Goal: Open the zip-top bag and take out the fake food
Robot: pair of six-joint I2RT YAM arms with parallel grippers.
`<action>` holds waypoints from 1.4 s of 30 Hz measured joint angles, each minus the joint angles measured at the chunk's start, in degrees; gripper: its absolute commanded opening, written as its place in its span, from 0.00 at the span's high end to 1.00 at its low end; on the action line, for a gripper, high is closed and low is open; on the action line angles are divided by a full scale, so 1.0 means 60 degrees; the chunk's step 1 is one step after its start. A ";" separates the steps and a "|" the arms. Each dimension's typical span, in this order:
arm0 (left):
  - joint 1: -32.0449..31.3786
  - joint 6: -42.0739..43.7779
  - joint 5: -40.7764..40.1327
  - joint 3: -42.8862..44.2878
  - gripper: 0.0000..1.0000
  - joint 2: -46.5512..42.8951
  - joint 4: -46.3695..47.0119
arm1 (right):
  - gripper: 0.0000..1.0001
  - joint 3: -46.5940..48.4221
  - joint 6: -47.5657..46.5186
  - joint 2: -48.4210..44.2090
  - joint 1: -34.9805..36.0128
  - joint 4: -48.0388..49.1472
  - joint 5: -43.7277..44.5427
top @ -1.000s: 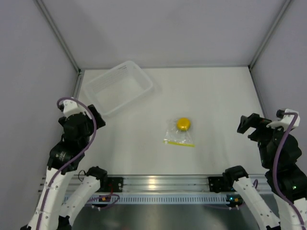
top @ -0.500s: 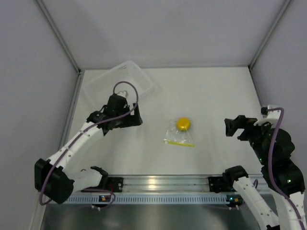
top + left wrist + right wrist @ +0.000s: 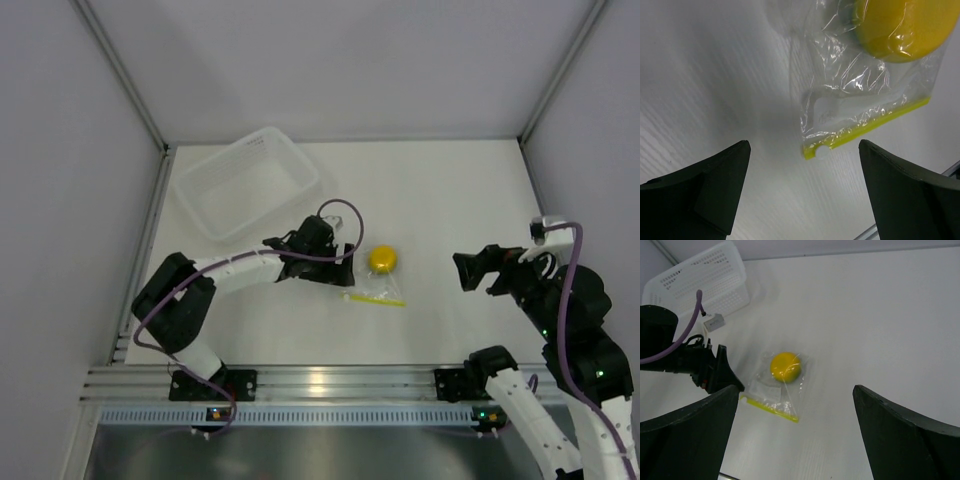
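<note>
Left gripper [image 3: 338, 266] wide, I hover just beside the bag [image 3: 372, 287], middle of the worktop [image 3: 450, 190], fruit [image 3: 383, 259] inside. Pinching both plastic layers would, I think, drag the bag rather than open its zip [image 3: 375, 298].

The left pincer [image 3: 345, 268], earlier out by the left edge of the tabletop [image 3: 450, 190], now reaches just beside the zip-top bag [image 3: 372, 287]; the right pincer [image 3: 468, 272] now sits further in toward the bag.

Zip-top bag [image 3: 860, 95] flat on table [image 3: 715, 75], fake food [image 3: 902, 27] inside, fingers [image 3: 705, 185] spread
</note>
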 measured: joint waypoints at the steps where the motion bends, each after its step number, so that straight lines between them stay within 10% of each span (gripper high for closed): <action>1: -0.0026 -0.0007 0.0004 0.0000 0.05 0.0182 0.0273 | 0.01 -0.0007 -0.0004 0.0004 0.0000 0.0004 -0.0069; 14: -0.0936 0.0076 -0.1453 0.0543 0.27 0.1588 0.1912 | 0.01 -0.0018 -0.0076 0.0007 0.0004 0.0007 -0.0466; 21: -0.1453 -0.0076 -0.2586 0.0568 1.00 0.1880 0.2091 | 0.01 -0.0055 -0.0080 0.0018 0.0004 0.0018 -0.0503; 33: -0.1457 -0.1188 -0.3115 0.0182 1.00 0.1479 0.2164 | 0.01 -0.0543 0.0299 0.0018 0.0011 0.0667 -0.1126; 42: -0.1457 -0.2444 -0.4036 -0.0215 1.00 -0.1719 0.1395 | 0.05 -0.3169 0.1672 0.0940 0.0131 0.4266 -0.4907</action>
